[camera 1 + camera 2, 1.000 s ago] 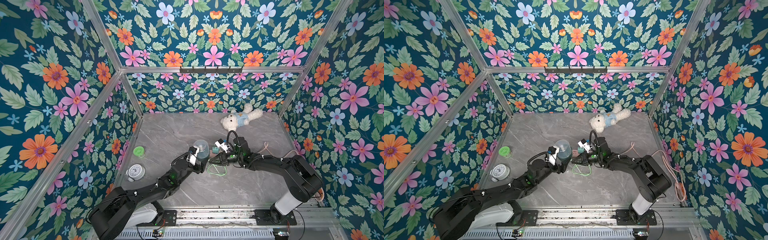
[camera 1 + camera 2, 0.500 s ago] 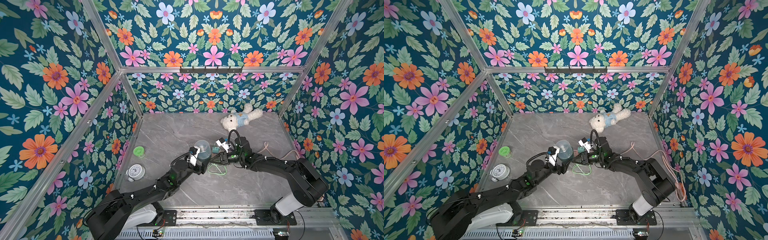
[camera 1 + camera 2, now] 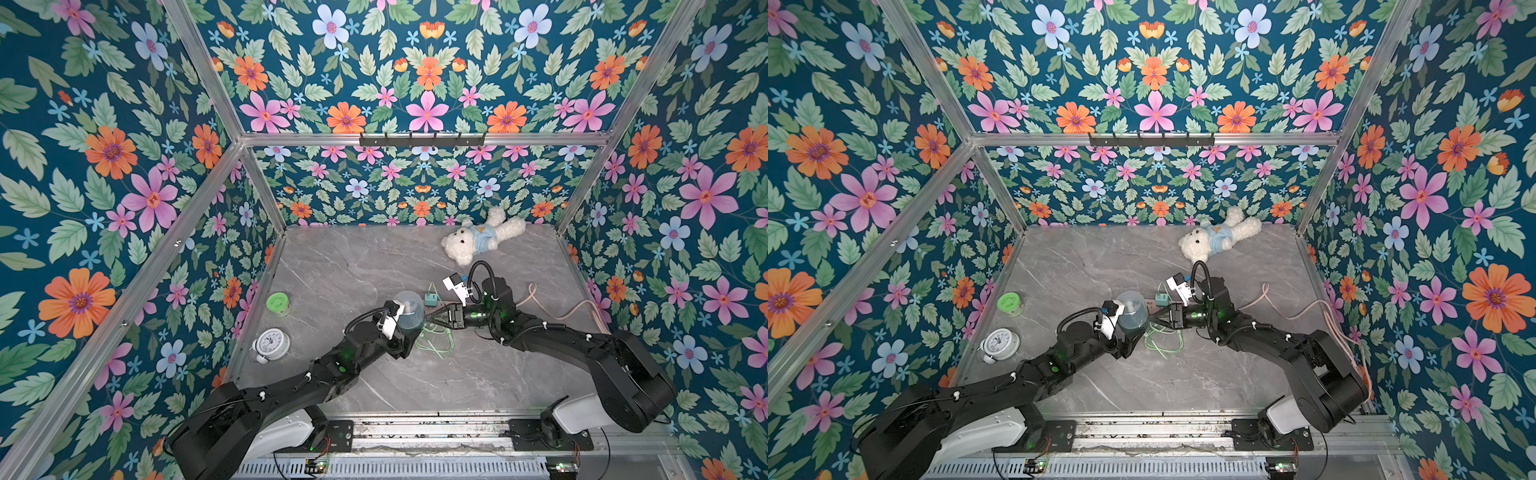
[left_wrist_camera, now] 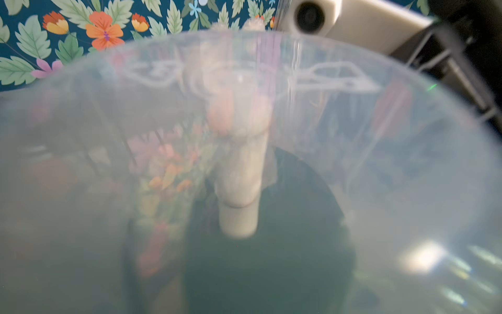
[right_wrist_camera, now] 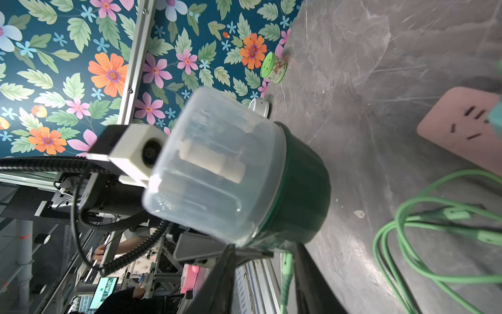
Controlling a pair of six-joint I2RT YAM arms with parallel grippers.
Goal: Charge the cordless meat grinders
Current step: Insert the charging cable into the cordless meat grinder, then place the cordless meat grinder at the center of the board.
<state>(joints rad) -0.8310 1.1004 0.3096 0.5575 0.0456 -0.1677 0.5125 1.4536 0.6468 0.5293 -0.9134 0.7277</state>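
Grey marbled tabletop (image 3: 353,266), floral walls (image 3: 415,187) around: near its middle the left gripper (image 3: 407,336) clasps the meat grinder (image 3: 409,309) by its teal base (dome tilted); the right gripper (image 3: 430,322) has its fingers slightly apart, a green cable (image 5: 285,267) end loose between them.

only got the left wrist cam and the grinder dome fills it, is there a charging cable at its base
Observer: Yes, the end of the green cable runs up to the teal-green base of the cordless meat grinder. Whether it is seated I cannot tell.
Operator: is the right pincer gripping it
Observer: No, the right pincer is open, its fingers standing either side of the cable without pinching it.
Operator: where's the rest of the cable
Observer: Looped on the table near a pink power strip that carries a small teal plug adapter. I cannot trace a link between them.
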